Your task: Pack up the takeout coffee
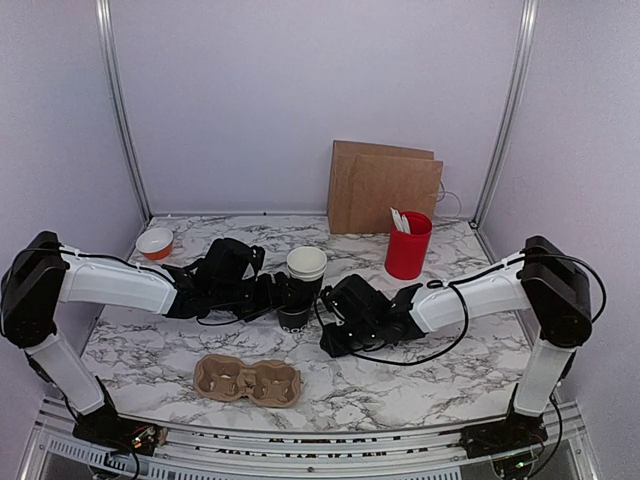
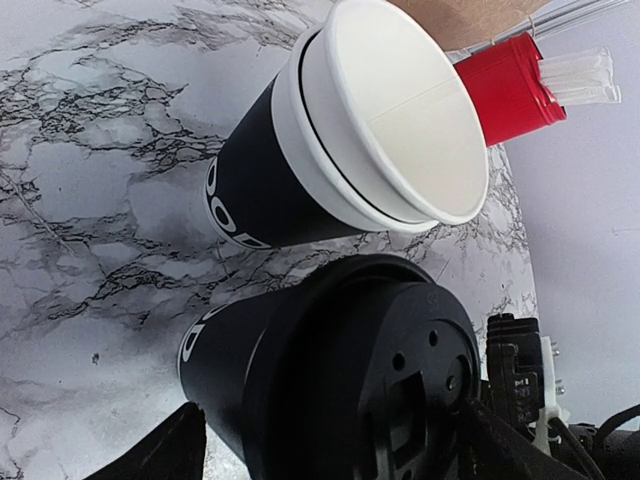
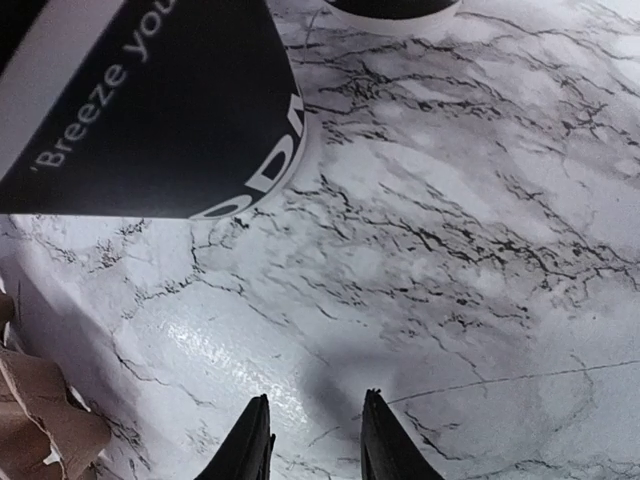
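Observation:
Two black takeout coffee cups stand side by side mid-table. The farther cup [image 2: 260, 190] has a cream cup [image 2: 400, 110] nested in its mouth, with a cream rim [image 1: 306, 263]. The nearer cup [image 2: 250, 370] wears a black lid [image 2: 420, 380] and sits between the fingers of my left gripper [image 2: 335, 440] [image 1: 283, 296], which touch it on both sides. My right gripper [image 3: 312, 430] [image 1: 335, 335] hovers low over bare marble to the right of the cups, its jaws slightly apart and empty. A black cup [image 3: 150, 100] with white lettering fills its upper left view.
A brown pulp cup carrier [image 1: 247, 380] [image 3: 40, 410] lies near the front edge. At the back stand a red cup [image 1: 408, 245] with white utensils, a brown paper bag [image 1: 383, 187] against the wall, and an orange-and-white bowl [image 1: 154, 242] at the far left.

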### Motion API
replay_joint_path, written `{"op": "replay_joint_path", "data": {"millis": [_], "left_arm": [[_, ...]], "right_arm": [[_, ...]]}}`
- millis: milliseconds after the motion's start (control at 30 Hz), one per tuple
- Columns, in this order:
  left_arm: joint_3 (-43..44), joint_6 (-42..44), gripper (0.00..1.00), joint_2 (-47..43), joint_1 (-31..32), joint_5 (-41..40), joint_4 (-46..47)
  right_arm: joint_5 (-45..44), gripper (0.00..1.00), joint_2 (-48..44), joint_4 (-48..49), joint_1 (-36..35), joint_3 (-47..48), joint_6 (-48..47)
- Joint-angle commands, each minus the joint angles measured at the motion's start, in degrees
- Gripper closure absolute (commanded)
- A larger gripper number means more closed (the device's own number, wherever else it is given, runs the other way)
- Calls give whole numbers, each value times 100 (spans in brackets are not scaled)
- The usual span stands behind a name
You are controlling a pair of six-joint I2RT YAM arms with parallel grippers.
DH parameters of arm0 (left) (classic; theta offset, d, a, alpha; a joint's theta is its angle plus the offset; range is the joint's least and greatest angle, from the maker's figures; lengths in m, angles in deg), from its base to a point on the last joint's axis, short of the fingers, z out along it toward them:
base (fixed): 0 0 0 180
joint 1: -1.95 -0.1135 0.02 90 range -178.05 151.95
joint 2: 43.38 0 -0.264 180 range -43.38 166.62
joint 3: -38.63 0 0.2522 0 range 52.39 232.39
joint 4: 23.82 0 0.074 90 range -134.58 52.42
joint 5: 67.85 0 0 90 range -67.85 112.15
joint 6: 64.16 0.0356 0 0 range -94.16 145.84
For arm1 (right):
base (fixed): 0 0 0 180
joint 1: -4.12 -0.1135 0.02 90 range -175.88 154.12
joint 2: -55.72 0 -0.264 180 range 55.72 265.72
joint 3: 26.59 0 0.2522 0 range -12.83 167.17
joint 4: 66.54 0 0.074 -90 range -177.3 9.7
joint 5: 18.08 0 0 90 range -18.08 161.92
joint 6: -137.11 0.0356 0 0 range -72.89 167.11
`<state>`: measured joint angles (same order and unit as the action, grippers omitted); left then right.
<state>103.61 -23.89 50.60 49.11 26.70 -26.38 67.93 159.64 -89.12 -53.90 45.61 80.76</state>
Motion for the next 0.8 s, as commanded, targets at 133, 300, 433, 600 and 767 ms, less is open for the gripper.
{"op": "replay_joint_path", "data": {"millis": [133, 300, 433, 600, 767], "left_arm": [[-94, 166, 13, -22, 22, -17, -515], [94, 352, 13, -310, 22, -29, -662], [238, 535, 12, -541, 22, -35, -788], [289, 664, 12, -769, 16, -34, -951], [-48, 518, 14, -1109, -40, -13, -1003]], "right_arm": [[-299, 68, -442, -402, -16, 652, -191], [-420, 68, -531, -684, 23, 1091, -435], [-445, 67, -597, -771, 91, 1306, -581], [-397, 62, -543, -876, 179, 1630, -760], [-131, 57, -363, -919, 296, 1955, -885]]}}
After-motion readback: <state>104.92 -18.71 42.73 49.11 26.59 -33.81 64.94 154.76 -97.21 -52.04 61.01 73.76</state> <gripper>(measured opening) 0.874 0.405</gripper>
